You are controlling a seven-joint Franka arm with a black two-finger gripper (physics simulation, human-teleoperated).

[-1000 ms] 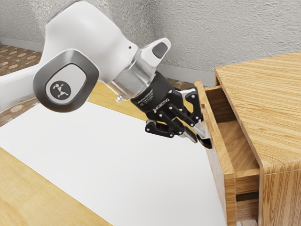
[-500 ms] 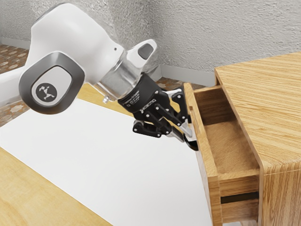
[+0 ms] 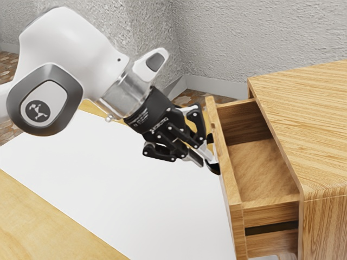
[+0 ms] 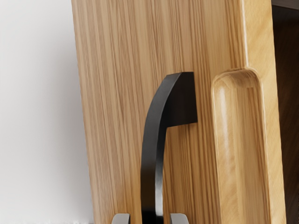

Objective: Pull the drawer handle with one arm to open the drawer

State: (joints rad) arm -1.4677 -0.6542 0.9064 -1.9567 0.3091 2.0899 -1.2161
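The arm (image 3: 70, 59) comes in from the exterior view's upper left and slopes down over the white table (image 3: 108, 184), wrist angled toward the cabinet (image 3: 309, 103). The gripper (image 3: 209, 158) sits at the drawer (image 3: 259, 172) front, jaws narrow and closed on the black handle (image 4: 156, 154). The drawer stands pulled well out of the cabinet.
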